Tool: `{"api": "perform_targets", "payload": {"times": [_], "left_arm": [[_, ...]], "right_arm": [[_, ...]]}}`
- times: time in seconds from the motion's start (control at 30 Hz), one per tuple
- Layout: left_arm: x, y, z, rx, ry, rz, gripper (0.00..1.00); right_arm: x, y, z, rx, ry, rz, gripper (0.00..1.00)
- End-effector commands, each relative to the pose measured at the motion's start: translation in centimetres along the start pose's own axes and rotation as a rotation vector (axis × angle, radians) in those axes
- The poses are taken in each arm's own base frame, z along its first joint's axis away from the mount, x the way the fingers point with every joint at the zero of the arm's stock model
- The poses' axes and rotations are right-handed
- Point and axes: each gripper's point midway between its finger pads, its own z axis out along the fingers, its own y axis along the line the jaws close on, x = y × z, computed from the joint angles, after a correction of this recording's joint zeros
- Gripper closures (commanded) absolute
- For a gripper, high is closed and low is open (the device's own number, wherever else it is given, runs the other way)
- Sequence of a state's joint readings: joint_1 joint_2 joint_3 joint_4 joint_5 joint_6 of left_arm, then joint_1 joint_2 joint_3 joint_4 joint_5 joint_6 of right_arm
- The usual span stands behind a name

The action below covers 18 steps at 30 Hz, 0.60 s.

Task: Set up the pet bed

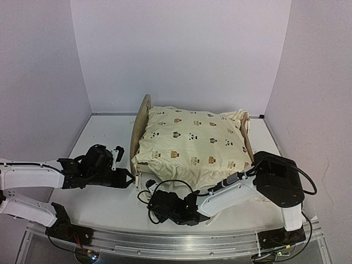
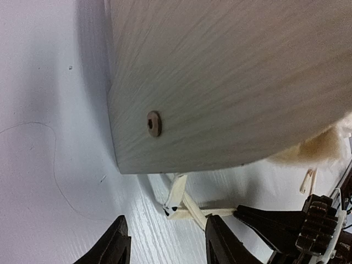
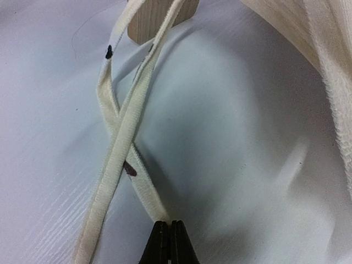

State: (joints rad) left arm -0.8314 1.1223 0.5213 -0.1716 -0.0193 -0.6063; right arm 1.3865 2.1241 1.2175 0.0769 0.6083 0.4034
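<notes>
Fastening cushion to bed, we judge: right hand clamped on tie; left hand half-open, empty. Next, pull taut.

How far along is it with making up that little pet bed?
Done: the cream cushion already lies on the pet bed. In hand: the right gripper is shut on one tie by the frame's leg; the left gripper hangs open beside the headboard, empty. Left: the ties lie loose and crossed on the table, not knotted.
</notes>
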Motion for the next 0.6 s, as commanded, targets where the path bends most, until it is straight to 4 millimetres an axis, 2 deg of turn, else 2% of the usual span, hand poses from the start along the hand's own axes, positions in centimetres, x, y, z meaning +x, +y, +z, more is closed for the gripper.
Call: {"api": "perform_targets", "payload": {"times": [0.0, 0.17, 0.3, 0.57], "left_arm": [[-1.9, -1.9, 0.6, 0.07, -0.067, 0.03, 0.52], [-1.6, -1.7, 2.0, 0.062, -0.056, 0.035, 0.52], [-1.2, -2.2, 2.6, 0.098, -0.042, 0.032, 0.53], [-0.5, -1.9, 3.6, 0.096, -0.028, 0.02, 0.57]], "right_arm": [[-1.6, -0.3, -1.4, 0.01, -0.008, -0.063, 1.0], [-2.6, -0.3, -1.9, -0.003, -0.033, -0.054, 1.0], [-3.6, -0.4, -2.0, -0.006, -0.051, -0.052, 1.0], [-5.8, -0.5, -2.5, -0.033, -0.089, -0.04, 1.0]]}}
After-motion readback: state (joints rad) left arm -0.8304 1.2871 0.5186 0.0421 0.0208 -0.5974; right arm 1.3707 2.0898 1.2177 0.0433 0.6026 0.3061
